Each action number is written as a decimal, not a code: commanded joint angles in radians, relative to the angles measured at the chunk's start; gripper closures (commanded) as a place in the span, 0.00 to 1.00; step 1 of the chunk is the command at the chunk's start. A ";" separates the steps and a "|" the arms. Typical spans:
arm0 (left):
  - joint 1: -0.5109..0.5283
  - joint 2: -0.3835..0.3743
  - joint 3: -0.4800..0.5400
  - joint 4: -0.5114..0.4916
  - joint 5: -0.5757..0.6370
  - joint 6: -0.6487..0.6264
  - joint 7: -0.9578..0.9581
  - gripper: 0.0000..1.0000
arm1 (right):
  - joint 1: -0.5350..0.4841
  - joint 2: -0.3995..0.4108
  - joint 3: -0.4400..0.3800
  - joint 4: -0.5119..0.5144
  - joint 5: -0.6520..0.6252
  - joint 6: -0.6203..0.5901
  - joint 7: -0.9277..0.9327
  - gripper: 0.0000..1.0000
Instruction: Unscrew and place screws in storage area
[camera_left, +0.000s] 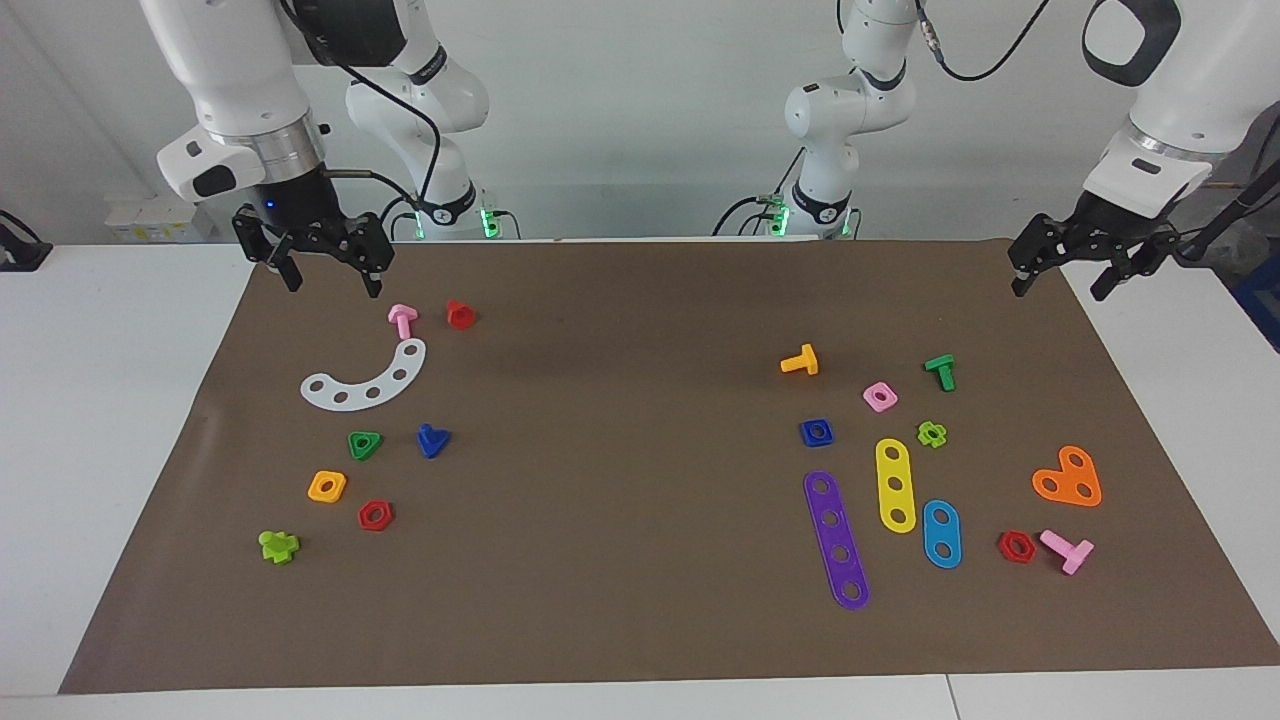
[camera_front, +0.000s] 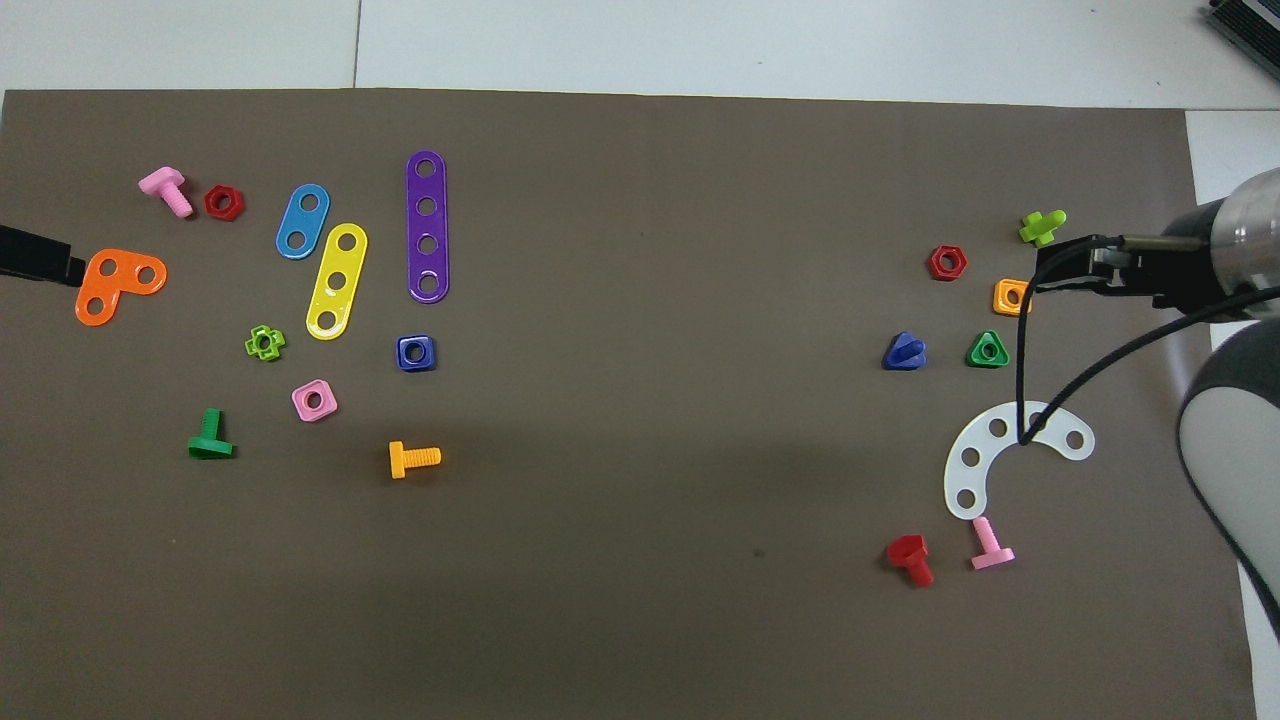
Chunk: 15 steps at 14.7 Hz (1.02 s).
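On the brown mat near the green nut (camera_left: 364, 444), the blue screw (camera_left: 432, 440) is lying in the storage area (camera_left: 330, 420) while the empty right hand (camera_left: 320, 268) and left hand (camera_left: 1058, 273) are hanging wide open, so nothing looks left.

A brown paper mat (camera_left: 640, 560) is seen spread over a white counter (camera_left: 110, 420). At the right arm's end, a blue bolt (camera_left: 432, 440) is shown, with a green triangular nut (camera_left: 365, 445), an orange square nut (camera_left: 327, 486), a red hexagonal nut (camera_left: 375, 515) and a lime cross-shaped piece (camera_left: 278, 545). A white curved strip (camera_left: 366, 381) is dotted with round holes. A pink bolt (camera_left: 402, 319) and a red bolt (camera_left: 459, 314) are noted. At the left arm's end, purple (camera_left: 836, 540), yellow (camera_left: 895, 485) and light blue (camera_left: 941, 533) holed strips are seen, plus an orange heart-shaped plate (camera_left: 1068, 478) and a dark blue square nut (camera_left: 816, 432). Black is worn by both end effectors, on white arms.
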 joint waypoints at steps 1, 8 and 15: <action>-0.009 -0.053 0.010 -0.069 -0.019 -0.008 -0.005 0.00 | -0.022 0.020 0.007 0.041 0.031 -0.044 -0.037 0.00; -0.009 -0.060 0.011 -0.077 -0.013 -0.023 -0.014 0.00 | -0.011 -0.008 0.010 -0.013 0.020 -0.056 -0.034 0.00; -0.010 -0.061 0.008 -0.080 -0.013 -0.032 -0.119 0.00 | -0.008 -0.012 0.010 -0.024 0.020 -0.055 -0.031 0.00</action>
